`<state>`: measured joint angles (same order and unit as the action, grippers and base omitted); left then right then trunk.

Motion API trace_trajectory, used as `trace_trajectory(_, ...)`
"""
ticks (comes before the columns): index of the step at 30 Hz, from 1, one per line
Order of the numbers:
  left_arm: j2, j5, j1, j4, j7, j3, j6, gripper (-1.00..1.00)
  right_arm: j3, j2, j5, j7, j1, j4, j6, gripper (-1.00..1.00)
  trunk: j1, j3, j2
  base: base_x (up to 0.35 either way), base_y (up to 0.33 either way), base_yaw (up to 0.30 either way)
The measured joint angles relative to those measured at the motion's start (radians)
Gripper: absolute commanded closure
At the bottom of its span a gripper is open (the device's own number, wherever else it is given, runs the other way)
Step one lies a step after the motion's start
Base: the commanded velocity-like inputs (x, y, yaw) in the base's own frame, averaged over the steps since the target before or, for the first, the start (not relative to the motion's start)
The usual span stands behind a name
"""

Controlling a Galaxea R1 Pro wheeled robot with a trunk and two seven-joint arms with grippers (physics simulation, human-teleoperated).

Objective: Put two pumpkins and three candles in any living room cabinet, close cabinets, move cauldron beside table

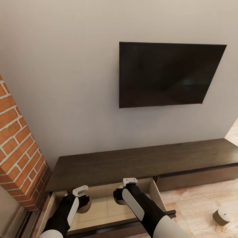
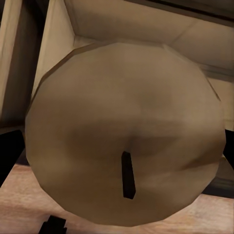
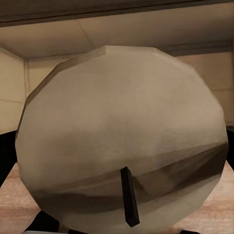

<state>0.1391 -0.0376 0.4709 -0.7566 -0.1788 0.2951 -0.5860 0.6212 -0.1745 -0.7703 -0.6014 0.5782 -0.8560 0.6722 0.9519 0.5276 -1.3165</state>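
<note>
1. Two candles are in my grip at once: my left gripper (image 1: 82, 195) pinches the left candle (image 2: 124, 134), and my right gripper (image 1: 127, 188) pinches the right candle (image 3: 122, 139). I judge this from each wrist view, where a tan disc with a dark wick sits right up against the camera.

2. Both candles hang over the open drawer (image 1: 99, 208) of the cabinet (image 1: 138, 163), the left one near the drawer's left wall, the right one nearer its right wall. I hold them there because the drawer's pale floor lies straight below, so a release should drop each one inside.

3. They are kept well apart across the drawer, which I think will stop one from knocking the other when it lands.

4. A third candle (image 1: 222, 215) stands on the wooden floor (image 1: 198, 205), to the right of the drawer and clear of the cabinet front. It remains to be fetched.

5. My next step, as I judge it, is to lower and let go. The drawer must be pushed shut afterwards, since it stands pulled out toward me.
</note>
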Motion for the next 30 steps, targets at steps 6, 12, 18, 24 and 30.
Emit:
trace_trajectory(6, 0.004, 0.0, 0.0, 0.0, 0.004, -0.002, 0.0, 1.0, 0.001, 0.0, 0.0, 0.0, 0.0, 0.001, -0.001, 1.0, 0.023, 0.019, -0.042, 0.0, 0.0, 0.0)
trace_trajectory(12, 0.005, 0.0, 0.0, 0.0, 0.007, -0.002, 0.0, 1.0, 0.032, 0.0, -0.001, 0.0, 0.0, 0.006, -0.002, 1.0, 0.046, 0.038, -0.084, 0.0, 0.0, 0.0)
trace_trajectory(18, 0.005, -0.001, 0.0, 0.0, 0.007, -0.022, -0.001, 1.0, 0.038, 0.0, 0.0, 0.0, 0.0, 0.006, -0.002, 1.0, 0.069, 0.056, -0.126, 0.0, 0.0, 0.0)
trace_trajectory(24, 0.005, 0.0, 0.0, 0.0, 0.007, -0.035, -0.001, 1.0, 0.04, 0.0, 0.0, 0.0, 0.0, 0.006, -0.002, 1.0, 0.092, 0.075, -0.168, 0.0, 0.0, 0.0)
trace_trajectory(30, 0.004, -0.001, 0.0, 0.0, 0.01, -0.036, -0.004, 1.0, 0.051, 0.0, 0.0, 0.0, 0.0, 0.006, -0.002, 1.0, 0.115, 0.094, -0.21, 0.0, 0.0, 0.0)
